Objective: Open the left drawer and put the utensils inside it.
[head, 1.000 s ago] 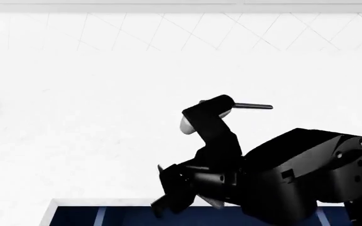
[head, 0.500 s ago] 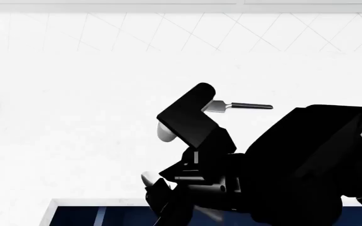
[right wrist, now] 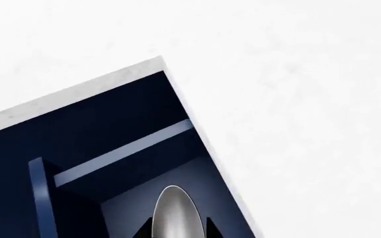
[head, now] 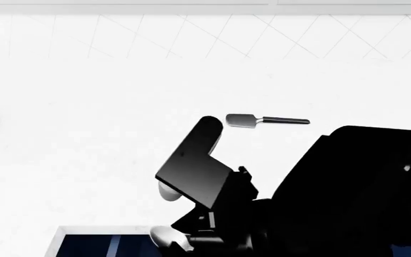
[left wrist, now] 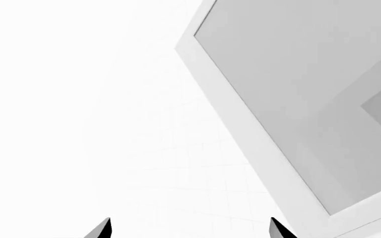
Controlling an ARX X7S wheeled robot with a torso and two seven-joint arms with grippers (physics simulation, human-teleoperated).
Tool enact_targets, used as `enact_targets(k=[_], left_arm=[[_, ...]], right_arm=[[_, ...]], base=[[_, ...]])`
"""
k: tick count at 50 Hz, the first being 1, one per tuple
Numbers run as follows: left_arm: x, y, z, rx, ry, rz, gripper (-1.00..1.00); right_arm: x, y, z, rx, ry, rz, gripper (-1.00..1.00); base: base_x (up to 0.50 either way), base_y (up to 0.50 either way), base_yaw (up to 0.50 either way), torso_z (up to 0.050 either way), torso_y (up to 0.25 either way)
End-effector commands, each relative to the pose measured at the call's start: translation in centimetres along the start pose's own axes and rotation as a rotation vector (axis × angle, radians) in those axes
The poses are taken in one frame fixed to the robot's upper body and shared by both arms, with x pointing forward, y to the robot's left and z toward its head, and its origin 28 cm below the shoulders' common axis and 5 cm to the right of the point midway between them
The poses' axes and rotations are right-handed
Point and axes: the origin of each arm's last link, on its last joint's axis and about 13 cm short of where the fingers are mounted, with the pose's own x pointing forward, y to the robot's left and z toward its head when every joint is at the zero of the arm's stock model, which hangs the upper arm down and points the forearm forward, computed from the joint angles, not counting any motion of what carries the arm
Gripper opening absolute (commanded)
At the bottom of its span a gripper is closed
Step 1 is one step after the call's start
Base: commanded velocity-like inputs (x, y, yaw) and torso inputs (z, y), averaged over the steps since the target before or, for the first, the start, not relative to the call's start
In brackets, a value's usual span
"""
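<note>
two utensils are seen apart from each other; the spatula (head: 266, 120) lies flat on the white countertop (head: 84, 107), its grey blade to the left and its black handle to the right, well beyond the open drawer; the spoon (right wrist: 175, 213) is pinched in the right gripper (right wrist: 177, 232), its grey bowl jutting out past the two dark fingertips, which are pressed against its sides; in the right wrist view the spoon's bowl is seen over the blue interior of the left drawer (right wrist: 111, 148), which is pulled open at the near edge of the counter; in the head view the same bowl (head: 168, 236) is seen at the near edge, just over the drawer's (head: 98, 245) white front rim, with the right arm filling the near right of the view; the left gripper (left wrist: 189, 229) is shown only as two dark fingertips, spread well apart, with nothing between them; it is seen only in the left wrist view, facing a white tiled surface and a grey recessed panel (left wrist: 309, 99).
</note>
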Motion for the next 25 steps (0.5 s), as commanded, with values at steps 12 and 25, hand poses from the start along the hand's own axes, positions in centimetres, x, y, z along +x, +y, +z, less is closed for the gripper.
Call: enact_targets(k=[12, 25], left_arm=[[0.0, 0.0, 0.0, 0.002, 0.001, -0.001, 1.00], [0.0, 0.0, 0.0, 0.002, 0.001, -0.001, 1.00]], right_arm=[[0.3, 0.4, -0.9, -0.045, 0.052, 0.062, -1.00], [1.6, -0.5, -2.2, -0.004, 0.093, 0.054, -1.00]], base=[[0.00, 0.00, 0.00, 0.000, 0.000], [0.00, 0.00, 0.00, 0.000, 0.000]])
